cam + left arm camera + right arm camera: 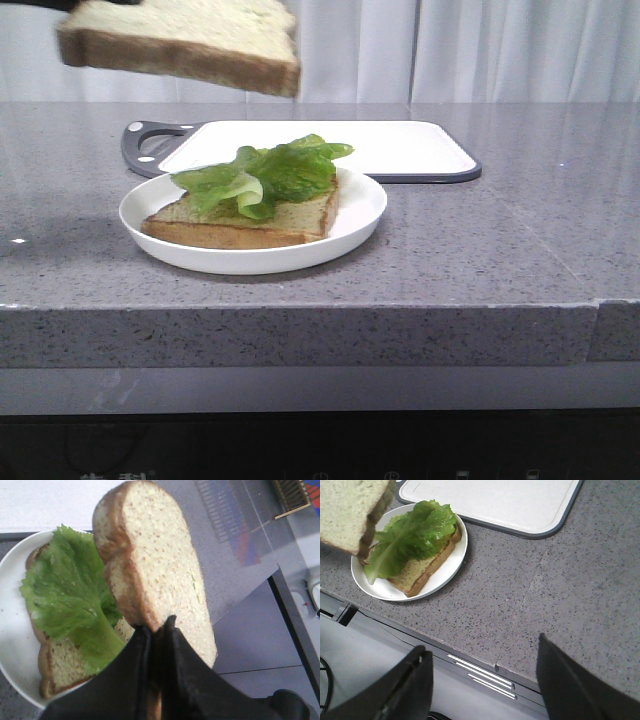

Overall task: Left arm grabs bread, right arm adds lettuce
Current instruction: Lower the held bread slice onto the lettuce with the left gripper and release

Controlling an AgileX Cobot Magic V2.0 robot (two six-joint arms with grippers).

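My left gripper (pixel 157 625) is shut on the thick bread slice (pixel 160 565) and holds it in the air, above and left of the plate; the slice shows at the top left of the front view (pixel 180 45) and in the right wrist view (pixel 350 510). A green lettuce leaf (pixel 265 175) lies on the thinner toast slice (pixel 250 225) on the white plate (pixel 360 215). Lettuce (pixel 70 595) and plate (pixel 12 630) show under the held bread. My right gripper (pixel 482 650) is open and empty, over the counter's front edge, apart from the plate (pixel 450 570).
A white cutting board (pixel 330 148) with a grey rim and handle lies behind the plate on the grey speckled counter (pixel 500 250). The counter's front edge (pixel 470 655) runs just under my right gripper.
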